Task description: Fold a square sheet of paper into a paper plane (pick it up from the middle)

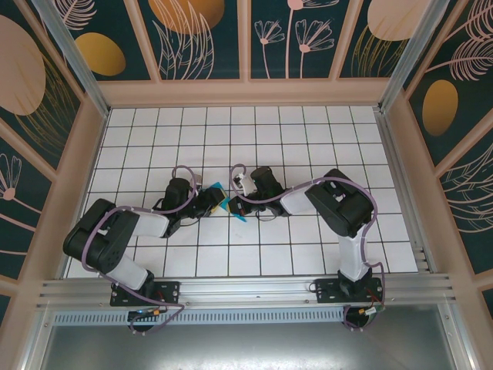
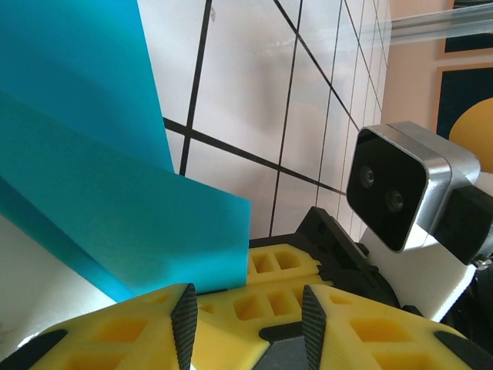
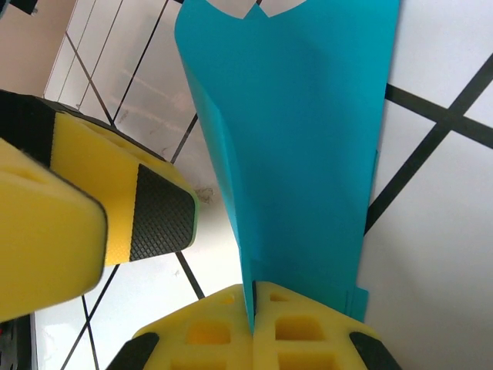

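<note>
Right claw [image 3: 253,307], clamped on the creased edge of the folded square sheet of paper [image 3: 300,139], held it at frame centre over the bench [image 1: 308,131]. The left claw [image 2: 246,320] stood apart beside it. Centre fold made; wing folds apparently not yet done.

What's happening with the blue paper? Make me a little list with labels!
Paper: teal, creased, standing up between the two arms
Right end effector: shut on the paper's edge
Left end effector: open, beside the paper, not gripping it
Place: near the middle of the white tiled table
</note>
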